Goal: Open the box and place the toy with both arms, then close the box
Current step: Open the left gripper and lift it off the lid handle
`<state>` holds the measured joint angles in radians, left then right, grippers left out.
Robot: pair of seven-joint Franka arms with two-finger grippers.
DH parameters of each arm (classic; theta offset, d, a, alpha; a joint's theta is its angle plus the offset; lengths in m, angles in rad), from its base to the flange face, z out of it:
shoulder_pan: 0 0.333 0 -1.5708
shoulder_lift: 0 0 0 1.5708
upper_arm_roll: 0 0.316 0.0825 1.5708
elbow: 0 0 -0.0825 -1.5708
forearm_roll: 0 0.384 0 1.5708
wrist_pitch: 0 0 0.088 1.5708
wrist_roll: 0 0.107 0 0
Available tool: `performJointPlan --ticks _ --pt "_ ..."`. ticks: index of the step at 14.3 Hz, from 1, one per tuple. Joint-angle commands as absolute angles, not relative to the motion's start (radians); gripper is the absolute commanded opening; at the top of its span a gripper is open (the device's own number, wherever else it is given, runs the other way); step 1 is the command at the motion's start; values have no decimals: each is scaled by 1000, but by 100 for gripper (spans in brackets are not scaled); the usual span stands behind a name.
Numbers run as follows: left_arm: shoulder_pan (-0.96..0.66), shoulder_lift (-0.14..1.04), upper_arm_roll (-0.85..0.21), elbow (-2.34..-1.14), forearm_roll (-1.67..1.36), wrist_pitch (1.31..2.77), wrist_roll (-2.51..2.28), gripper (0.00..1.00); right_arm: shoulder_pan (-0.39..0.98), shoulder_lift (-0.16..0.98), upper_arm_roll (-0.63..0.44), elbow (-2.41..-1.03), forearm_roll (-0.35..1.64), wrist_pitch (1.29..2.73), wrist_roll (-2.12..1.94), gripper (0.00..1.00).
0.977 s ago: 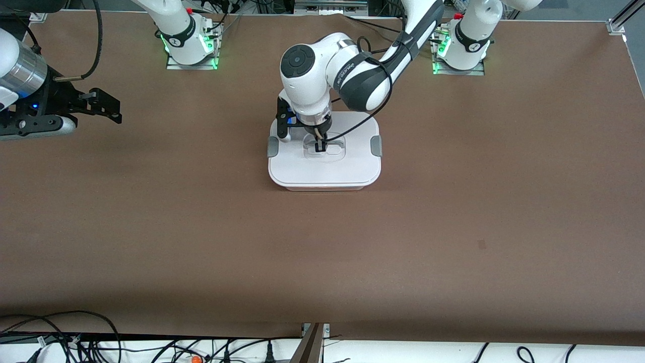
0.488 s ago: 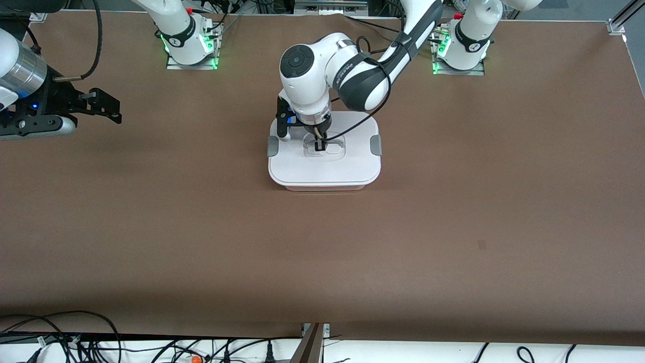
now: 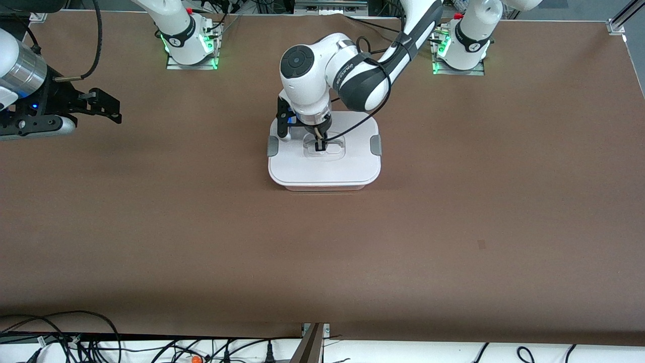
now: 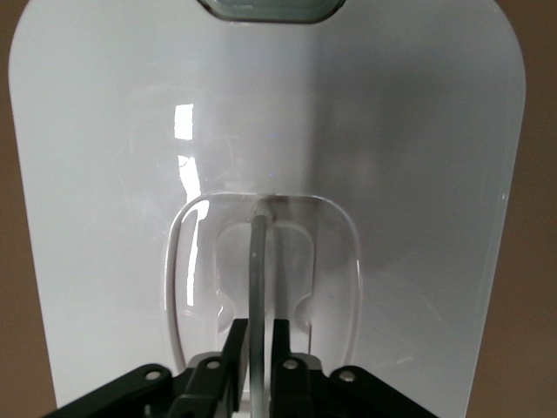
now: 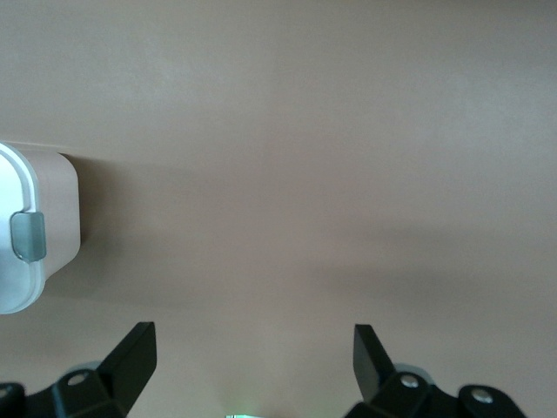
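The box [image 3: 325, 171] stands mid-table with its white lid [image 3: 352, 166] on the pale pink tub, a grey clip at each end [image 3: 272, 146]. My left gripper [image 3: 320, 146] is down on the lid and starting to open at the clear recessed handle [image 4: 259, 252]; in the left wrist view the gripper [image 4: 258, 324] has both fingers around the handle's thin bar. My right gripper [image 3: 115, 110] hangs open and empty over bare table toward the right arm's end; its wrist view [image 5: 255, 335] shows the box's end [image 5: 52, 209] and one clip [image 5: 26, 237]. The toy is out of view.
The brown table [image 3: 453, 227] lies around the box. The arm bases with green lights [image 3: 191, 48] stand along the edge farthest from the front camera. Cables [image 3: 75, 343] lie past the nearest edge.
The left arm's elbow has shifted very slightly; its gripper has begun to open at the handle. The right arm has not moved.
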<state>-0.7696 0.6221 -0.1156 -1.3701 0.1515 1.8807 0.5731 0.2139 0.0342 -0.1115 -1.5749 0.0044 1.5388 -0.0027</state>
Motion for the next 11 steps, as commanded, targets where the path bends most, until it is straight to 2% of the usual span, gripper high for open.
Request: performJointPlan --ticks 1,3,8,11 --pt "-749 568 -118 -1388 164 1875 568 100 202 41 -101 -1552 6 1523 9 100" --pt "-721 546 -120 -1384 158 1849 569 100 202 43 -101 -1552 6 1523 9 100" --pt "-586 541 -115 -1250 100 1691 566 100 202 43 -103 -1552 6 1523 11 100" --pt "-451 541 -121 -1164 94 1608 574 100 202 41 -103 -1552 6 1522 11 100"
